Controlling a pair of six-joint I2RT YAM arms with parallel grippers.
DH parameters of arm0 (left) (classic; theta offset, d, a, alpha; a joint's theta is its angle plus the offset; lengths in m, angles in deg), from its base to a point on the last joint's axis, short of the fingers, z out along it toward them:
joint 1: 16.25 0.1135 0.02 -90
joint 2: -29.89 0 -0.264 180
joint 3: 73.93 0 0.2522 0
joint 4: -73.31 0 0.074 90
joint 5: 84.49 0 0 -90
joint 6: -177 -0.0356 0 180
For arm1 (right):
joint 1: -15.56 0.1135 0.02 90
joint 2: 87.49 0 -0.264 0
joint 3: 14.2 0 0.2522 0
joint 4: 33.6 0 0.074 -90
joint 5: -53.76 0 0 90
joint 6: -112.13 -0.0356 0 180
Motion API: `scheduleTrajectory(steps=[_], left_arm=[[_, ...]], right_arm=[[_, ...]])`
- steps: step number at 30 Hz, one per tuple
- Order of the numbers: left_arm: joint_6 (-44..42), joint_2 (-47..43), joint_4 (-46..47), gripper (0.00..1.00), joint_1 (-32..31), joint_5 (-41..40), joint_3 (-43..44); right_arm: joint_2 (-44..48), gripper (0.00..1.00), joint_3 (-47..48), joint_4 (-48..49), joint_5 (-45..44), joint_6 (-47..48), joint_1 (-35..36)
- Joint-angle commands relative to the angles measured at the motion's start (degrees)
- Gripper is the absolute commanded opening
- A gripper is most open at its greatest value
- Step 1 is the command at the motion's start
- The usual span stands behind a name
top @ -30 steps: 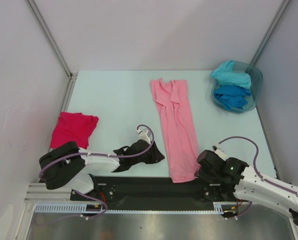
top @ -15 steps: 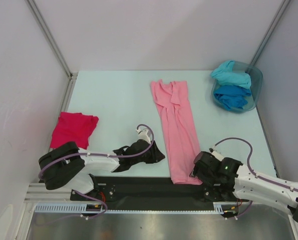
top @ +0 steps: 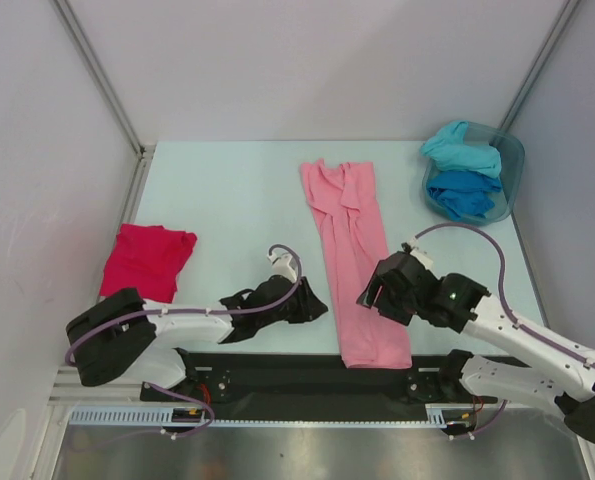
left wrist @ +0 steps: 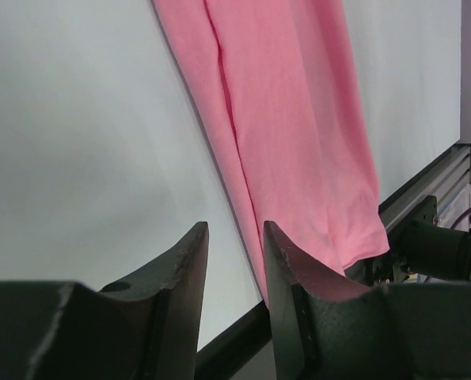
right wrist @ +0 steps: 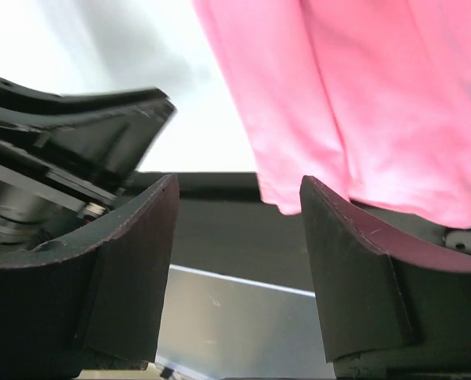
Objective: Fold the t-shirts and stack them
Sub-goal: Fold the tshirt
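Right gripper [top: 370, 293] hovers over the near end of the light pink t-shirt [top: 349, 235], jaws wide apart and empty. Left gripper [top: 315, 305] lies low beside the shirt, jaws narrowly parted and empty. The smooth cloth forms a long folded strip, with its hem overhanging the near edge of the table [top: 227, 190]. Crimson t-shirt [top: 147, 258] lies well apart, far left.
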Motion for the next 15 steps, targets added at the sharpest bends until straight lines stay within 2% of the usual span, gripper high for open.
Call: scheduleTrajectory(steps=[1, 6, 10, 11, 15], left_arm=[[-2.0, -2.9, -1.1, 0.4, 1.1, -1.3, 2.4], [-2.2, -4.7, -1.6, 0.4, 2.3, -1.5, 1.4], [-1.5, -4.0, -0.9, 0.4, 3.0, -0.2, 0.7], [-1.4, -3.7, -0.7, 0.4, 3.3, 0.0, 0.5], [-2.1, -1.2, 0.5, 0.41, 6.6, 1.0, 0.9]], right_arm=[[-1.9, 0.67, 4.1, 0.0, -1.2, 5.7, -2.1], [-1.3, 0.67, 2.5, 0.4, -1.0, 8.7, -5.1], [-2.7, 0.68, 0.9, 3.4, 2.6, 15.9, -15.8], [-3.3, 0.68, 0.7, 5.5, 3.7, 17.5, -21.1], [-8.2, 0.67, 0.5, 12.8, 7.9, 22.1, -32.1]])
